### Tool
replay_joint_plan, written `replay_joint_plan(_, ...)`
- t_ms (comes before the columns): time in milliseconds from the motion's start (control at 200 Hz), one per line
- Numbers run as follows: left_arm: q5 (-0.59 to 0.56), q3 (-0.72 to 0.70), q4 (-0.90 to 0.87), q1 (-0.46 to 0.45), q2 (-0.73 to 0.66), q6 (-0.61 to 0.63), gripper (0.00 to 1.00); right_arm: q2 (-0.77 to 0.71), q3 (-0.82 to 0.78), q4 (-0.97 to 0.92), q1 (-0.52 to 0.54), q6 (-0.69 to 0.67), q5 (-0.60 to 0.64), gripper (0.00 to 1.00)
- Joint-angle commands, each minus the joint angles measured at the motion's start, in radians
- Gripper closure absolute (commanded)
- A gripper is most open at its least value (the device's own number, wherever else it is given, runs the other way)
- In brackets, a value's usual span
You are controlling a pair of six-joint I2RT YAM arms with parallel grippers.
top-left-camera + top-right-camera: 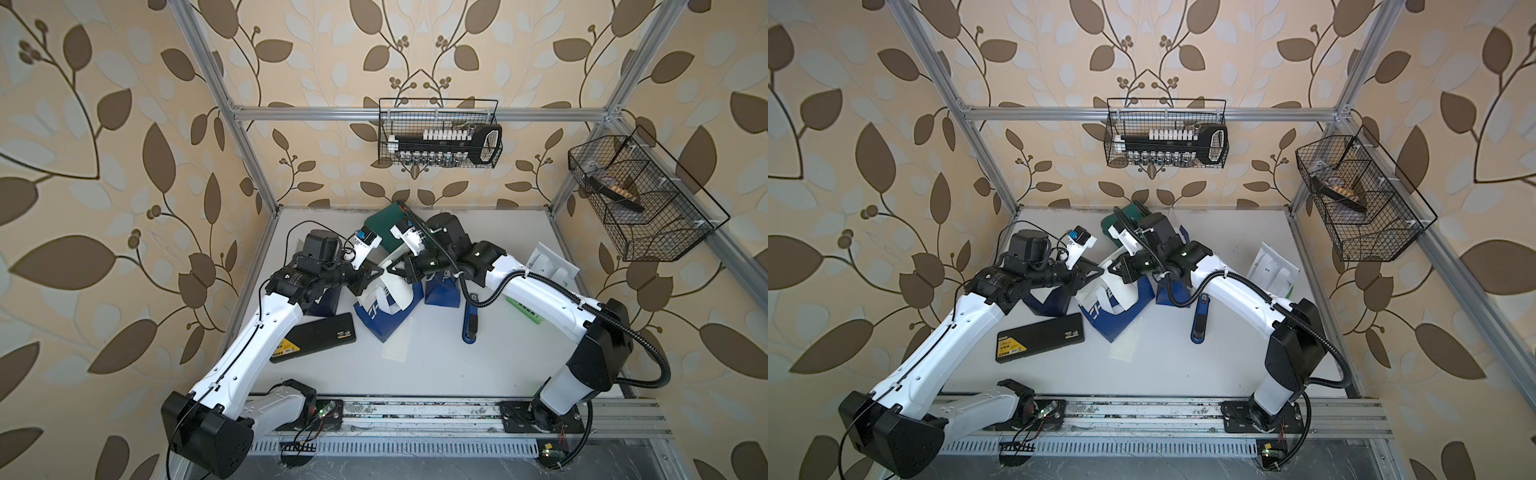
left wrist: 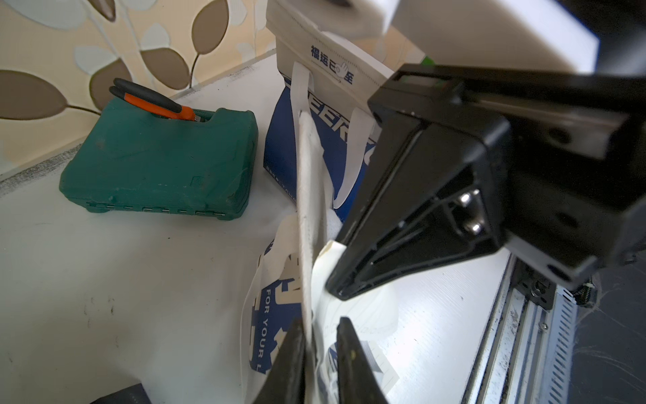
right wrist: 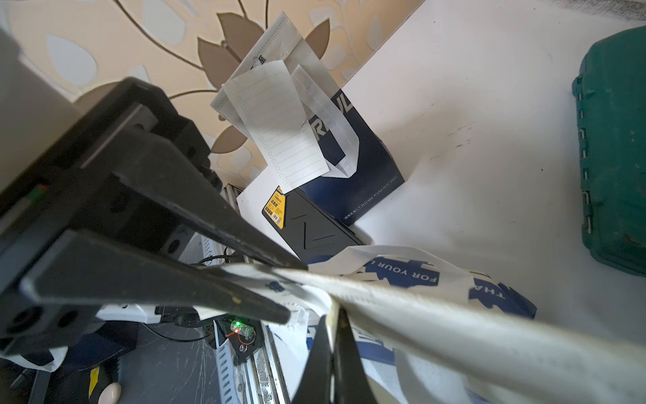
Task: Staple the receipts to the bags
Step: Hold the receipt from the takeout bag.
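At the desk [image 1: 436,365] centre, the navy-and-white bag [image 1: 376,322] leans, its white rim between the left tool's part-open fingers; the right tool [image 3: 334,316] clenches what looks like a receipt [image 2: 356,311] against it. Alignment is in hand; stapling would need one tool freed for the blue stapler [image 1: 469,328] nearby.

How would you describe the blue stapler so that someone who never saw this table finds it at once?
Start from the white table and find the right arm's white forearm crossing it. Between that forearm and the tilted navy-and-white bag in the middle lies the blue stapler. It is the only long, narrow, solid blue-and-black bar; its neighbours are wide paper bags.
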Motion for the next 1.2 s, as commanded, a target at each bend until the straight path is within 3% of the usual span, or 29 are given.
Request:
replay_joint_plan(0,0.011,-0.003,0.011,0.006,0.003,-0.002,0.80,-0.029,0.003,0.040,-0.001,0.006,0.000,1.00)
replay_joint_plan(240,0.003,-0.004,0.015,0.008,0.002,-0.003,0.80,-0.048,-0.025,0.082,-0.002,0.035,-0.018,1.00)
replay_joint_plan(485,0.003,0.000,0.014,0.008,0.004,0.002,1.00,-0.041,-0.036,0.066,-0.001,0.031,-0.003,1.00)
replay_joint_plan(745,0.003,0.009,0.010,0.008,0.015,0.000,1.00,-0.040,-0.062,0.049,0.000,0.022,0.030,1.00)
replay_joint_plan(835,-0.001,0.008,0.010,0.008,0.017,0.008,1.00,-0.057,-0.074,0.039,0.000,0.016,0.064,0.82)
replay_joint_plan(945,-0.019,0.009,0.014,0.007,0.021,0.012,1.00,-0.116,-0.117,0.021,-0.003,-0.012,0.223,0.64)
replay_joint_plan(1040,-0.033,0.011,0.015,0.006,0.026,0.017,1.00,-0.176,-0.171,0.008,-0.015,-0.018,0.350,0.55)
replay_joint_plan(1195,-0.021,0.008,0.013,0.006,0.029,0.022,1.00,-0.240,-0.233,0.019,-0.060,-0.023,0.324,0.50)
